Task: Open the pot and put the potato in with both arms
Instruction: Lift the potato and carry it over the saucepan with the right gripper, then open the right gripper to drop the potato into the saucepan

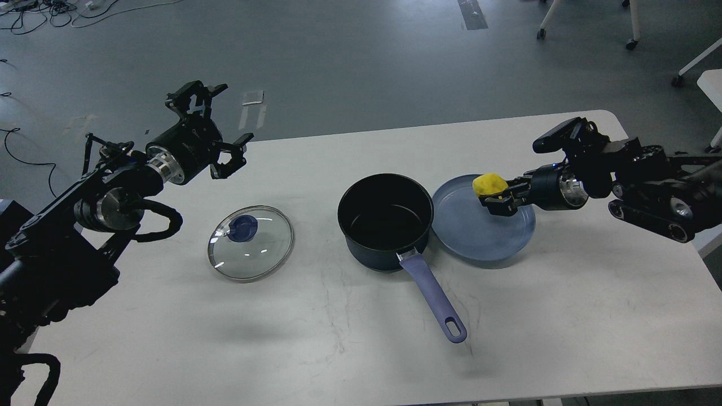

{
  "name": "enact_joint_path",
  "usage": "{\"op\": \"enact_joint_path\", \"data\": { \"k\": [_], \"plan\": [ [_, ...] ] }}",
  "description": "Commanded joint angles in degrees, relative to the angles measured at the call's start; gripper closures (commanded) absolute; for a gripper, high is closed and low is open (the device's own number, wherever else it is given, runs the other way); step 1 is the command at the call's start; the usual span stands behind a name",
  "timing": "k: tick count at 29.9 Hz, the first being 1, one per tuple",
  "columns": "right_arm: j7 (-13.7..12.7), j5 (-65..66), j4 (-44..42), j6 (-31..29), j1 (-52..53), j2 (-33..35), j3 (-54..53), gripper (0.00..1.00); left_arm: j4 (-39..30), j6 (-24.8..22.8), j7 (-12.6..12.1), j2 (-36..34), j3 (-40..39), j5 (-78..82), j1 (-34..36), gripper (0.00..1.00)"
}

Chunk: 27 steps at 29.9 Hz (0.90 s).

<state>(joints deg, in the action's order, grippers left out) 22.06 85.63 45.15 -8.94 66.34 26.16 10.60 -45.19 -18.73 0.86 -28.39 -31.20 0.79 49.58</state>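
Note:
A dark pot with a purple handle stands open in the middle of the white table. Its glass lid with a blue knob lies flat on the table to the left. My right gripper is shut on the yellow potato and holds it above the far part of the blue plate, right of the pot. My left gripper is open and empty, raised above the table's far left, well away from the lid.
The plate touches the pot's right side. The pot's handle points toward the table's front edge. Chair legs and cables are on the floor beyond the table.

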Motion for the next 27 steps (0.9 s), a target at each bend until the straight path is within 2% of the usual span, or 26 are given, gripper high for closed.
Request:
{"op": "enact_joint_path", "data": {
  "k": [1, 5, 9, 14, 17, 18, 20, 21, 22, 23, 27],
  "plan": [
    [0.09, -1.33, 0.46, 0.06, 6.58, 0.03, -0.31, 0.85, -0.08, -0.17, -0.07, -0.09, -0.09, -0.08, 0.17, 0.02],
    [0.09, -5.64, 2.13, -0.12, 11.53, -2.42, -0.31, 0.85, -0.08, -0.26, -0.25, -0.18, -0.09, -0.09, 0.17, 0.02],
    [0.0, -9.16, 4.59, -0.73, 12.15, -10.5, 0.82, 0.85, -0.08, -0.26, -0.42, -0.18, -0.18, -0.17, 0.17, 0.02],
    [0.09, -9.25, 4.33, -1.35, 11.62, -12.71, 4.34, 0.84, -0.08, -0.26, -0.42, -0.27, -0.53, -0.26, 0.17, 0.02],
    [0.88, -9.42, 4.33, -1.44, 11.01, -12.8, 7.24, 0.77, -0.08, -0.26, -0.34, -0.27, -0.62, -0.17, 0.17, 0.02],
    [1.05, -9.77, 4.42, -1.44, 10.4, -12.89, 7.33, 0.65, -0.08, -0.26, -0.34, -0.27, -0.62, -0.26, 0.17, 0.02],
    [1.23, -10.13, 4.77, -1.44, 9.69, -12.89, 6.99, 0.51, -0.08, -0.34, -0.34, -0.27, -0.62, -0.26, 0.17, 0.02],
    [1.41, -10.48, 5.21, -1.35, 9.25, -12.98, 6.55, 0.23, -0.08, -0.26, -0.25, -0.27, -0.62, -0.26, 0.17, 0.02],
    [1.41, -10.83, 5.38, -1.35, 9.25, -13.07, 6.46, 0.03, -0.08, -0.26, -0.25, -0.27, -0.62, -0.26, 0.08, 0.02],
    [1.41, -11.7, 5.65, -1.35, 9.16, -13.07, 6.37, 0.0, -0.08, -0.26, -0.25, -0.27, -0.62, -0.17, 0.17, 0.02],
    [1.32, -14.77, 5.65, -1.26, 9.6, -12.89, 5.84, 0.0, 0.01, -0.26, -0.25, -0.18, -0.62, -0.17, 0.17, 0.02]
  ]
}}
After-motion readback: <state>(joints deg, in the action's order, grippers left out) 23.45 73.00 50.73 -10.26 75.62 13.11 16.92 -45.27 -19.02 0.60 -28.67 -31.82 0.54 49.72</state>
